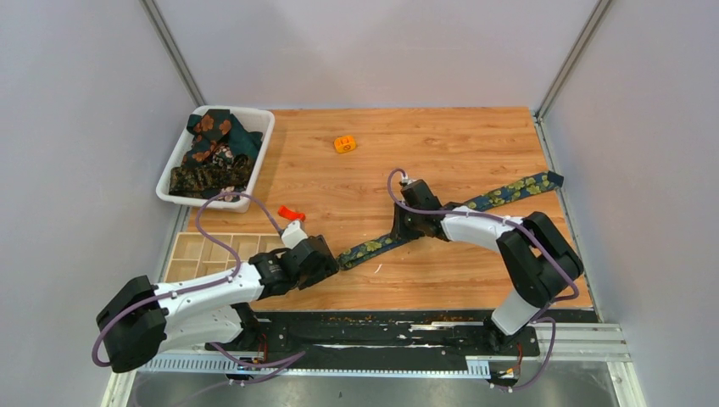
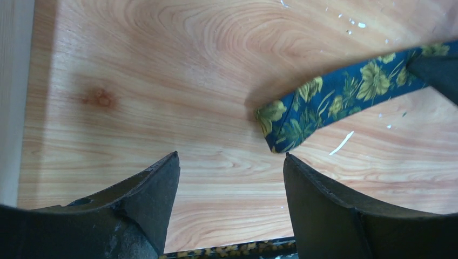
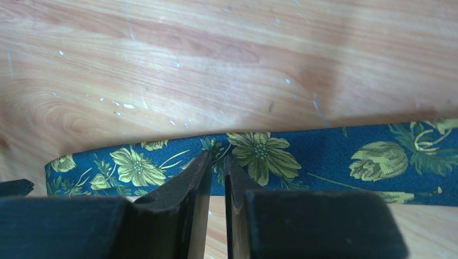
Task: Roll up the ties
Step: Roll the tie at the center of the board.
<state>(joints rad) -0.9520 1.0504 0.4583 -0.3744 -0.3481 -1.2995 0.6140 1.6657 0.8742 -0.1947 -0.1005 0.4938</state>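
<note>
Although the one orange piece [image 1: 344,144] bears a dark mark, it is too small to read. One navy tie [image 1: 509,193] with yellow-green flowers lies diagonally across the tabletop [image 1: 458,144]. The right pincer [image 3: 217,162] sits toward the tie's left end, its fingers almost together and apparently pinching the cloth. The left pincer [image 2: 231,162] is spread apart, and the tie's narrow end lies just ahead of the gap. One red piece [image 1: 291,213] lies nearby. More ties, too jumbled to count, fill one white bin [image 1: 261,157] at the far left.
</note>
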